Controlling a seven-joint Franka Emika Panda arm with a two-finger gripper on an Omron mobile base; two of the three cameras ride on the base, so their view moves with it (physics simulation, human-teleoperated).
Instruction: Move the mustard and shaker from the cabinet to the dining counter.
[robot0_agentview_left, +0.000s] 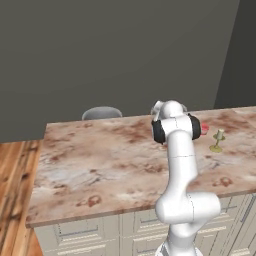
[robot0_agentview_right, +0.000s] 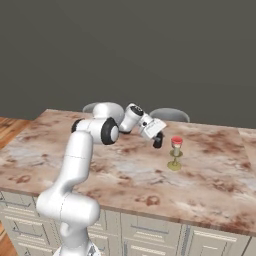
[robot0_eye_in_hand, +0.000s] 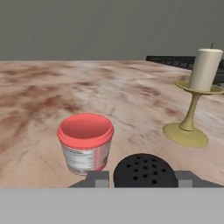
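Note:
My gripper is shut on the shaker, whose black perforated top sits between the two fingertips in the hand view. In the right base view the gripper hangs low over the middle of the dining counter, the dark shaker in its jaws. Whether the shaker touches the marbled top I cannot tell. The dining counter spans the left base view, where the arm hides the hand. The mustard and the cabinet are out of view.
A small red cup stands just ahead and left of the shaker. A beige candle holder stands to the right. Both show past the gripper, cup and holder. Two grey chair backs rise behind the counter's far edge.

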